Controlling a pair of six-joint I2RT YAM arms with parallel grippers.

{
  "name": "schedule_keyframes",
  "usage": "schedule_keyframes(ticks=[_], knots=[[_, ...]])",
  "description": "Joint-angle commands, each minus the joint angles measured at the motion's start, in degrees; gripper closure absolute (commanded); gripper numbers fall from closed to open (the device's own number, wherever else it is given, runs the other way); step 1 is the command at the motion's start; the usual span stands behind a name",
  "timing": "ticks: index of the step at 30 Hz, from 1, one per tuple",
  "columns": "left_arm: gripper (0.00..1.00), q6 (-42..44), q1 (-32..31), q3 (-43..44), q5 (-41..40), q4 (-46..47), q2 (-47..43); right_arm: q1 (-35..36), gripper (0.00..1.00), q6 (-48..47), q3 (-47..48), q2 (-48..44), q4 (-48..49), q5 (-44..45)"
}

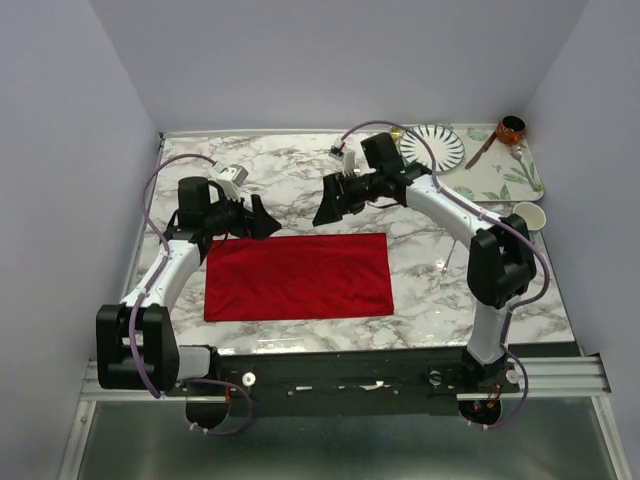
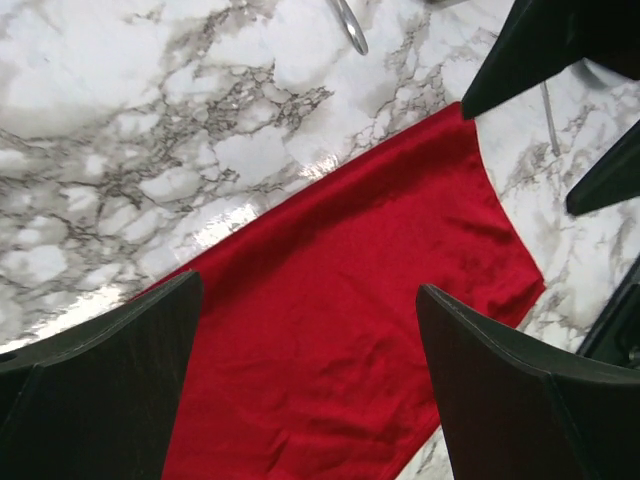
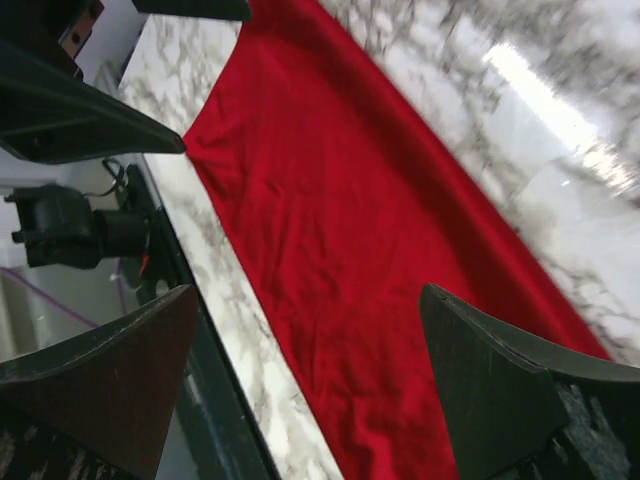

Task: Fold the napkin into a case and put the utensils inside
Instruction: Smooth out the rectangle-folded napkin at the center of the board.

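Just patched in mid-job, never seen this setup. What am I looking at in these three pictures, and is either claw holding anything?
Two robot arms stand at the near edge of a marble table. The wide picture looks down from above and behind them; the other two come from a camera on each wrist, so the dark wedges are that arm's own fingers. A red napkin lies flat as a rectangle. The left gripper and right gripper hang near its far edge, both open, holding nothing. A tray sits far right.

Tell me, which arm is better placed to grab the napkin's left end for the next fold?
Probably left: the left gripper hovers open near the napkin's left half; the right gripper hangs open farther right.
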Motion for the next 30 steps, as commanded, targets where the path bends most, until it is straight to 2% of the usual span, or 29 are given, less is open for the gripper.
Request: schedule_keyframes(ticks=[1,9,20,30], knots=[[0.01,-7.02,0.15,-1.74,5.32,5.95,4.70,-0.81,0.00,5.56,-3.17,3.56,5.05,-10.35],[0.01,-7.90,0.15,-4.02,7.69,9.29,10.15,-4.33,0.00,12.51,-5.81,11.29,13.57,-17.66],[0.01,-13.69,1.82,-4.28,12.53,16.67,22.53,-7.93,0.00,13.04,-10.11,17.80,16.13,-19.15],[0.01,-17.56,4.46,-5.60,16.91,21.32,25.97,-11.19,0.00,14.98,-11.08,21.58,16.31,-21.08]])
